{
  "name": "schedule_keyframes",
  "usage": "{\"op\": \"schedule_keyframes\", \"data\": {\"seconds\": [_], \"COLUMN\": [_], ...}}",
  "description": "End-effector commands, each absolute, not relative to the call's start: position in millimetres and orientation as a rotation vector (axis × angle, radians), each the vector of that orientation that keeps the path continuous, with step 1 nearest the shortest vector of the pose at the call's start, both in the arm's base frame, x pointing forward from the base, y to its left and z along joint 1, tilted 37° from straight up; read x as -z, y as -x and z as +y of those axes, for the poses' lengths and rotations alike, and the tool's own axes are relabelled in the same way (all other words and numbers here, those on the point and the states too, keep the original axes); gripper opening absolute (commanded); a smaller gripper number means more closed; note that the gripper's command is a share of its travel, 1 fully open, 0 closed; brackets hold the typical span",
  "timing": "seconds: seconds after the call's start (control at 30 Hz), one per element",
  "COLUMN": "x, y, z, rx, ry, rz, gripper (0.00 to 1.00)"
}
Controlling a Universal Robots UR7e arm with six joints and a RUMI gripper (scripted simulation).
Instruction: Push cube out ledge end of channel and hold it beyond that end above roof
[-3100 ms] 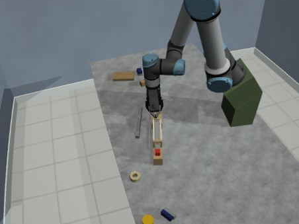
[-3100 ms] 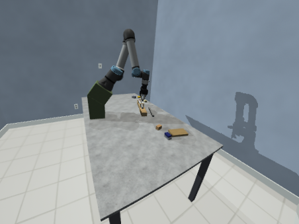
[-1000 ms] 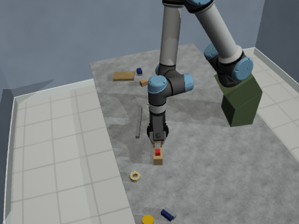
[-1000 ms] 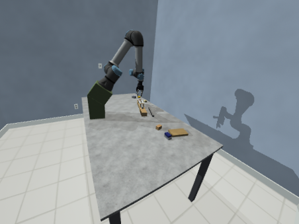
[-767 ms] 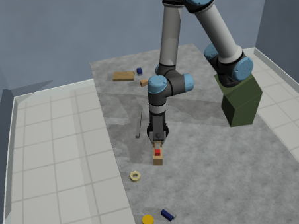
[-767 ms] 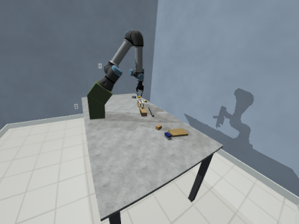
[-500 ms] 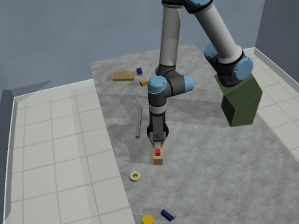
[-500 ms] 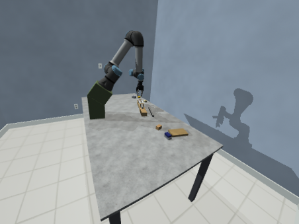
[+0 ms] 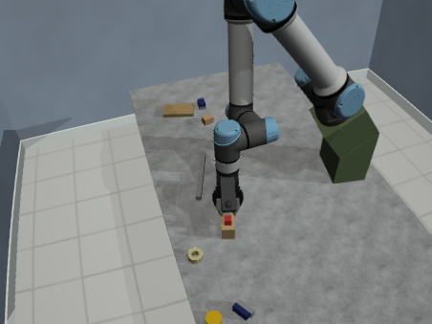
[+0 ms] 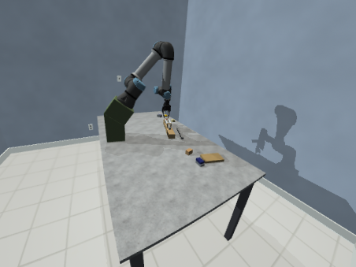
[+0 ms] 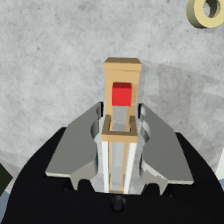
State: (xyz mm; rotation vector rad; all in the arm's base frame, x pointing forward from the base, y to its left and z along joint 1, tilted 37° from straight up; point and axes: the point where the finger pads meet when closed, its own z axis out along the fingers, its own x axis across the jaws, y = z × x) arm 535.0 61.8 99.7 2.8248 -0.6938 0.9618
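The red cube [image 9: 228, 220] sits on the short tan ledge at the channel's end, just outside the opening; in the wrist view the cube [image 11: 121, 94] rests before the raised lip. The tan channel [image 11: 120, 150] runs back under my hand, and in the top view only its ledge end [image 9: 228, 231] shows. My gripper [image 9: 227, 212] points down over the channel's end. Its fingers stand partly open on either side of the channel and hold nothing. The cube lies just beyond the fingertips. In the exterior view the gripper [image 10: 167, 116] is small above the channel [image 10: 170, 132].
A grey bar [image 9: 201, 176] lies left of the gripper. A cream ring [image 9: 195, 252] lies front left. A yellow disc [image 9: 213, 317] and a blue block [image 9: 242, 310] are at the front edge. A tan board [image 9: 179, 110] and two small cubes [image 9: 207, 119] lie behind. The green base [image 9: 346, 145] stands right.
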Motion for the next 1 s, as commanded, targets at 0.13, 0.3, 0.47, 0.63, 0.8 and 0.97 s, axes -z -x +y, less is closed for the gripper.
{"op": "schedule_keyframes", "data": {"seconds": [0.13,0.3,0.47,0.63,0.8,0.97], "x": [-94,-87,-78,-76,-76,-76], "y": [-540,-546,-552,-553,-553,-553], "z": [61,58,56,56,56,56], "rx": [-0.966,-0.966,-0.966,-0.966,-0.966,-0.966], "ry": [-2.824,-2.824,-2.824,-2.824,-2.824,-2.824], "rz": [-0.693,-0.693,-0.693,-0.693,-0.693,-0.693], "gripper": [0.25,0.25,0.25,0.25,0.25,0.25]}}
